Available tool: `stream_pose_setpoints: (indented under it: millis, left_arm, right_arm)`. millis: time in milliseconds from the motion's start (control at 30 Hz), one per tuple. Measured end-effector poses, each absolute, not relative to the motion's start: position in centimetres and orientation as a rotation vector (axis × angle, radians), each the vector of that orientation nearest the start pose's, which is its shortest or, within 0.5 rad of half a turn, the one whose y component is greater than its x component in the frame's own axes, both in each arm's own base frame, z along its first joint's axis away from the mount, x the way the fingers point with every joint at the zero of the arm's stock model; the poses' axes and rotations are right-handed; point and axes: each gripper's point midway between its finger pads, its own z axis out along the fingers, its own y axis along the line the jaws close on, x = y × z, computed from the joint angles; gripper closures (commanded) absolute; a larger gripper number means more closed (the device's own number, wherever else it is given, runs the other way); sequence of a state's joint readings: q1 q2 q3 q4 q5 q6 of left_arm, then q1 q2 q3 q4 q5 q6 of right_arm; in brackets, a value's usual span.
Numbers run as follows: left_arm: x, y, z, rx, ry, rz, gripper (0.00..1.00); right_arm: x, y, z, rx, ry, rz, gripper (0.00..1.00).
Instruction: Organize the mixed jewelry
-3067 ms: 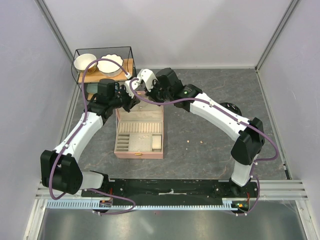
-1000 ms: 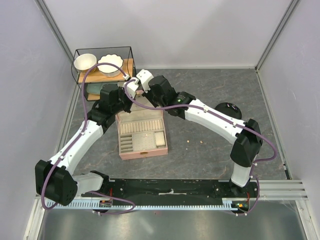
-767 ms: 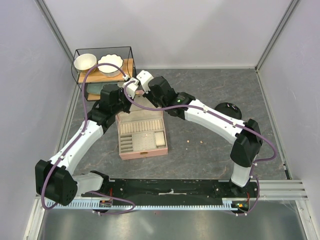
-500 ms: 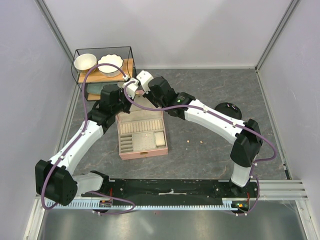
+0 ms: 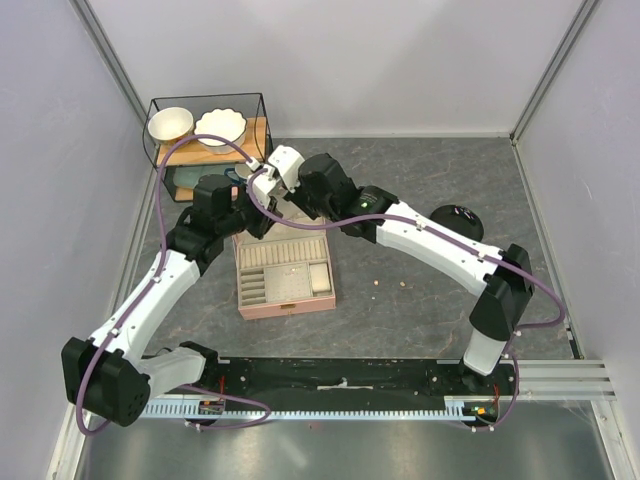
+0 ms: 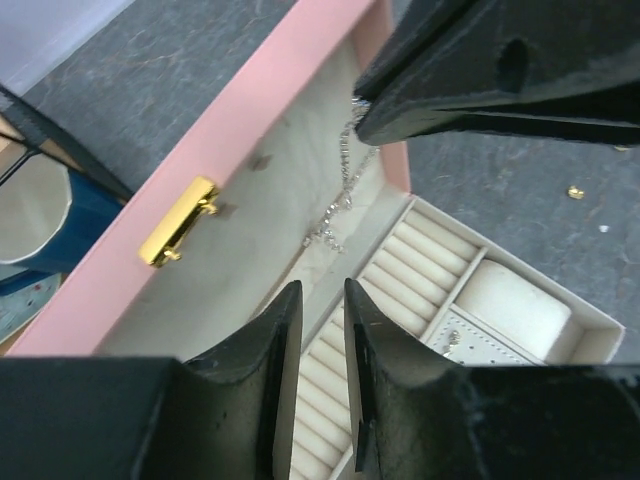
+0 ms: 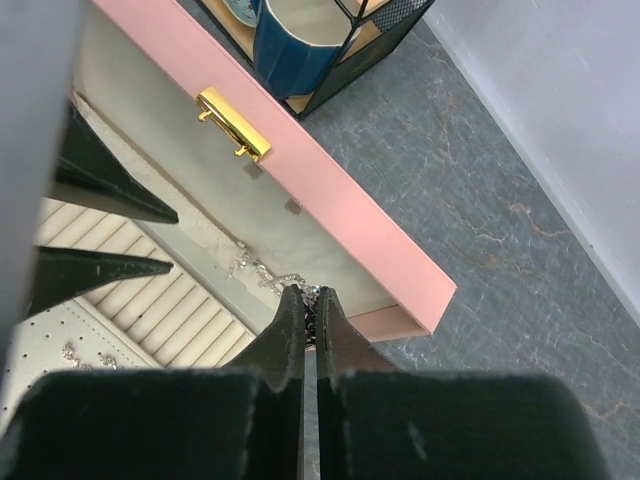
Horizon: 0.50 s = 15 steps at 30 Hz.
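- The right end effector (image 7: 309, 293) was closed on the upper end of the thin silvery chain (image 6: 325, 232). The chain dangled in front of the cream inside face of the raised lid (image 6: 250, 120) of the pink box (image 5: 285, 310), over the back of its tray.
- The left end effector (image 6: 320, 292) stood slightly open and empty. Its tips were just below the chain's loose end and did not touch it.
- The pinch seemed to catch only a few links. A jolt could let the chain slip and drop in a heap across the ring rolls (image 6: 400, 262), where it would be fiddly to pick up again.
- If the left end effector closed off-centre on the hanging tail, the chain could bunch or knot.
- Both end effectors were crowded against the lid. A nudge there might tip the lid or slide the light box on the counter (image 5: 420, 320), or the tips might strike each other.
- In the box, the ring rolls looked bare and so did the padded square compartment (image 6: 515, 305). A few small silvery pieces (image 6: 452, 338) sat on the dotted panel beside it.
- Two tiny gold beads (image 5: 375, 291) lay loose on the counter to the right of the box, not yet put away.
- The wire rack (image 5: 150, 105) in the far left corner held two white bowls (image 5: 170, 123) and a blue cup (image 7: 300, 30). Their contents could not be made out.
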<state>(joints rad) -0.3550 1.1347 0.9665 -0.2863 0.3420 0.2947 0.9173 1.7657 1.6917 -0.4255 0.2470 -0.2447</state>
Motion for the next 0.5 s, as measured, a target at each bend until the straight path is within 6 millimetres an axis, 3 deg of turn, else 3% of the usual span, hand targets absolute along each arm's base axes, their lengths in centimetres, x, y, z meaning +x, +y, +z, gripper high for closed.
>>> stream_pose_setpoints:
  millis: [233,500]
  left_arm:
    - [31.1,-18.6,23.2,0.908,1.788,-0.498,0.66]
    - [31.1,-19.6,24.4,0.926,1.722,-0.544,0.66]
  right_arm:
    - [34.7,37.5,26.8,-1.031,1.786,0.188,1.00]
    - [34.2,37.7,27.6,-1.038,1.769,0.226,1.00]
